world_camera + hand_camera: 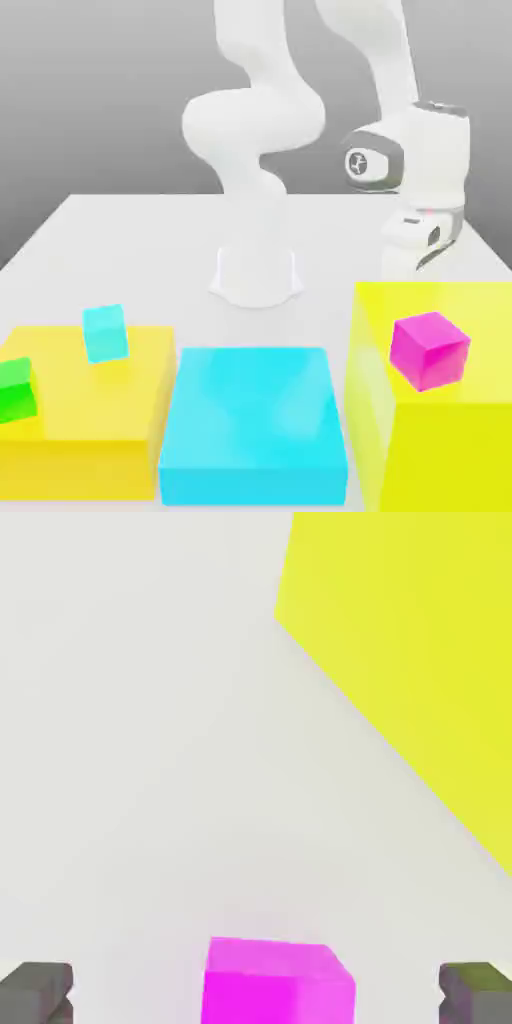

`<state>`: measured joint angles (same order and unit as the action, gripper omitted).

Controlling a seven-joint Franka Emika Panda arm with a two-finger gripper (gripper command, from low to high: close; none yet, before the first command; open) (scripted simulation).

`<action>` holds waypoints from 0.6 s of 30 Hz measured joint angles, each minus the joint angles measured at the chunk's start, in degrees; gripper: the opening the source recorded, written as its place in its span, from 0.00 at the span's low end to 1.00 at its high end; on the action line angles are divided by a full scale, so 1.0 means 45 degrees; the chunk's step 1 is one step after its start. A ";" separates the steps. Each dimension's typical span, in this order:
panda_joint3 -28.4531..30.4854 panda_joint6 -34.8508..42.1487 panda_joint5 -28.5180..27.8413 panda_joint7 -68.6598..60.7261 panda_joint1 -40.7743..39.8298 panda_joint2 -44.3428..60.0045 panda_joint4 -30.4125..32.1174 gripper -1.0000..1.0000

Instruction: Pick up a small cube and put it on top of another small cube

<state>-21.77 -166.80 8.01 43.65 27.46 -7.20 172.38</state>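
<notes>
Right now my tool (256, 992) is spread wide and holds nothing, its two dark fingertips (38, 990) standing well apart with a small magenta cube (278, 982) on the white surface (140, 762) between them. I judge that I have the hand pointed down this way so the fingers can straddle the cube before closing. Just beyond it lies the edge of a big yellow block (410, 662). In the exterior view my hand (425, 235) hangs behind that tall yellow block (440, 420), which carries the second magenta cube (430, 350) on its top; I take that one as the place to stack. The block hides my fingertips and the cube under them there. In the hand view the cube's near part is cut off, so I cannot tell whether it sits centred between the fingers.
</notes>
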 joint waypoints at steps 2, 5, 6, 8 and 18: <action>0.0144 -0.0085 0.0456 -0.0444 0.0274 0.0207 0.0111 0.50; 0.0174 -0.0637 0.0185 -0.0389 0.0134 0.0959 -0.0020 0.50; 0.0217 -0.0858 -0.0080 -0.0240 0.0039 0.1239 -0.0074 0.50; 0.0460 -0.1318 -0.0917 0.0286 -0.0019 0.1811 -0.0178 0.50; 0.4894 -0.3559 -0.2888 0.1813 0.4003 0.4420 -0.0515 0.00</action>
<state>0.26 -182.82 -4.99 51.80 45.48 12.69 170.06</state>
